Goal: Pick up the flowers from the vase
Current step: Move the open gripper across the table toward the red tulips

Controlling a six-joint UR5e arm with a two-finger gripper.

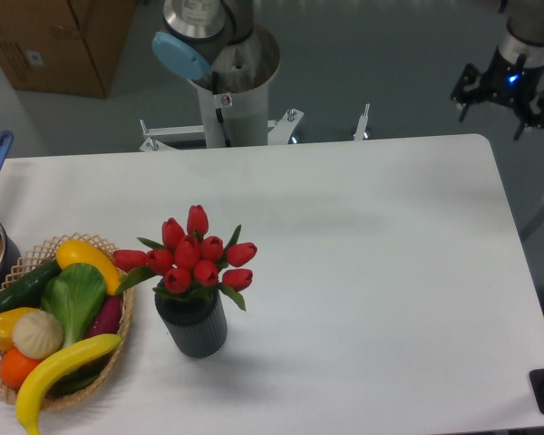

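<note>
The flowers (189, 256) stand upright in the vase (192, 327), which sits on the table (372, 272) near the front edge, left of centre, just beside a basket (118, 349) of fruit and vegetables at the front-left corner. The gripper (503, 93) hangs near the far-right corner, well apart from the flowers, holding nothing; its jaws are open.

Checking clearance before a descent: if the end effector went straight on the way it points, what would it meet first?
Probably the table top: the end effector seems to point down at the table near its far-right corner, though depth is unclear.
</note>
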